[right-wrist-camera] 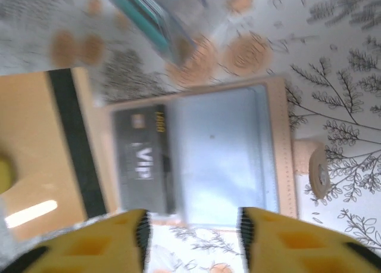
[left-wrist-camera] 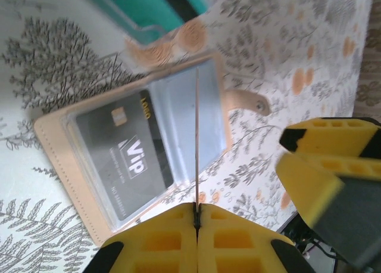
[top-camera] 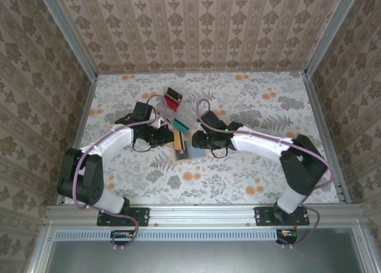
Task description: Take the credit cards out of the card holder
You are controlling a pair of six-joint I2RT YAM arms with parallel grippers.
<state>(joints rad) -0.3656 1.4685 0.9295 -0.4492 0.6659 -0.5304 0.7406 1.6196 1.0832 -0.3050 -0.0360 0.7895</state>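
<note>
The card holder [left-wrist-camera: 59, 143] lies open and flat on the table, a tan wallet [right-wrist-camera: 280, 136] with blue-grey pockets. A black "VIP" credit card [left-wrist-camera: 122, 154] sits in its clear pocket [right-wrist-camera: 140, 160]. My left gripper [left-wrist-camera: 196, 213] is shut on a thin orange-yellow credit card [left-wrist-camera: 196, 136], seen edge-on and held upright above the holder. The right wrist view shows that card's [right-wrist-camera: 41, 148] back with its black stripe. My right gripper [right-wrist-camera: 193, 228] hovers open above the holder's far edge with nothing between its fingers [left-wrist-camera: 327, 160]. From above, both grippers [top-camera: 169, 137] [top-camera: 195, 143] meet at the holder [top-camera: 190, 152].
A clear tiered stand [top-camera: 178, 109] stands just behind the holder, holding a red-and-black card [top-camera: 174, 97] and a teal card [left-wrist-camera: 149, 5]. The holder's snap tab [left-wrist-camera: 247, 100] sticks out sideways. Patterned walls ring the floral table.
</note>
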